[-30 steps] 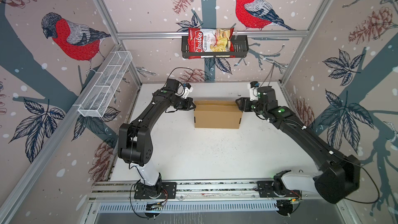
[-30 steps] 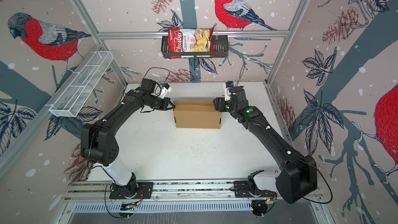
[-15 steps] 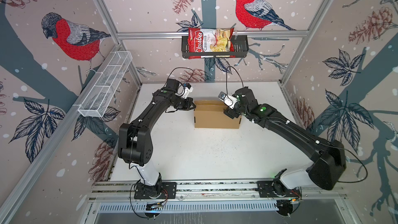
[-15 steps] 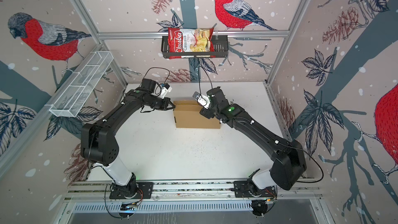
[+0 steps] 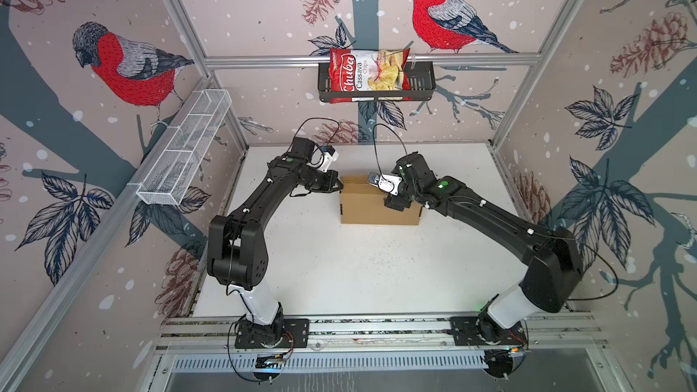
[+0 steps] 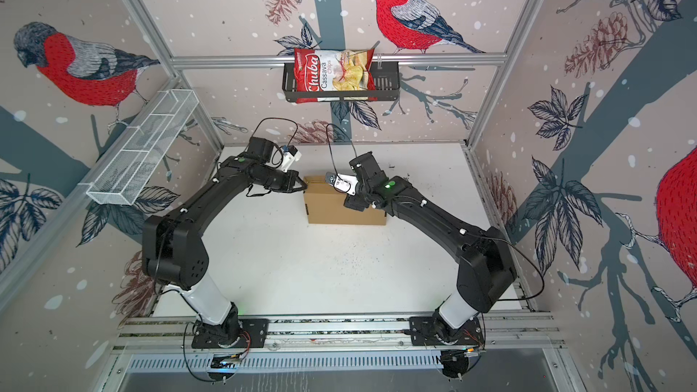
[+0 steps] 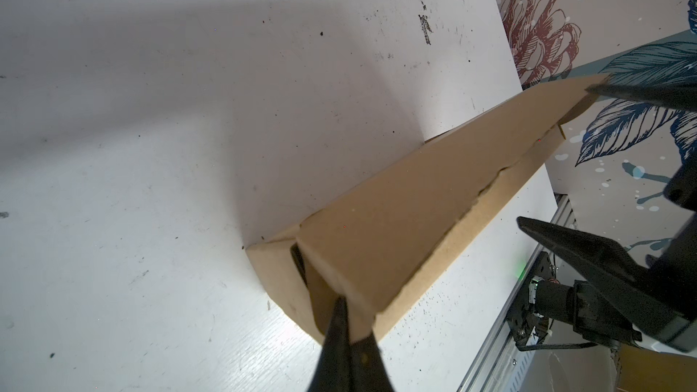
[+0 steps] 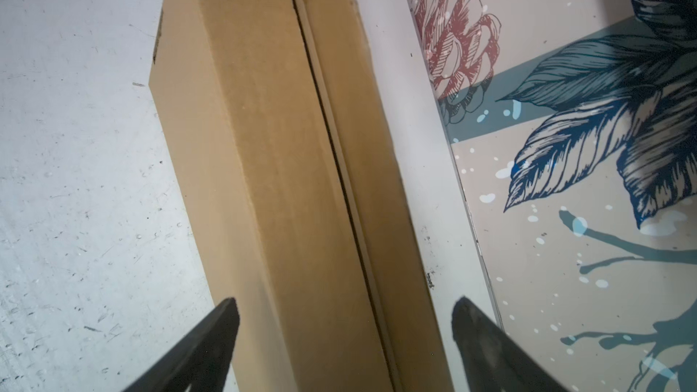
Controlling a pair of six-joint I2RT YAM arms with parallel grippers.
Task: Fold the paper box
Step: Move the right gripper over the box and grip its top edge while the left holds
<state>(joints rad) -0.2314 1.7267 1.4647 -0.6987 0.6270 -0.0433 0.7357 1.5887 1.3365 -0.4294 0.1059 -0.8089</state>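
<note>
The right pincer (image 8: 345, 307) has been swung from the box's (image 5: 371, 210) end to above it, released. The left pincer (image 7: 342, 309) is clenched on its left corner.

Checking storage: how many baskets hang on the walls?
2: a white wire mesh basket on the left wall, and a black metal basket on the back rail, holding a red chips bag. None seem hidden.

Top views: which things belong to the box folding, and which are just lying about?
In the job: paper box; left gripper, shut at its corner; right gripper, open over its top.
Just there: chips bag in black basket; white wire shelf.
</note>
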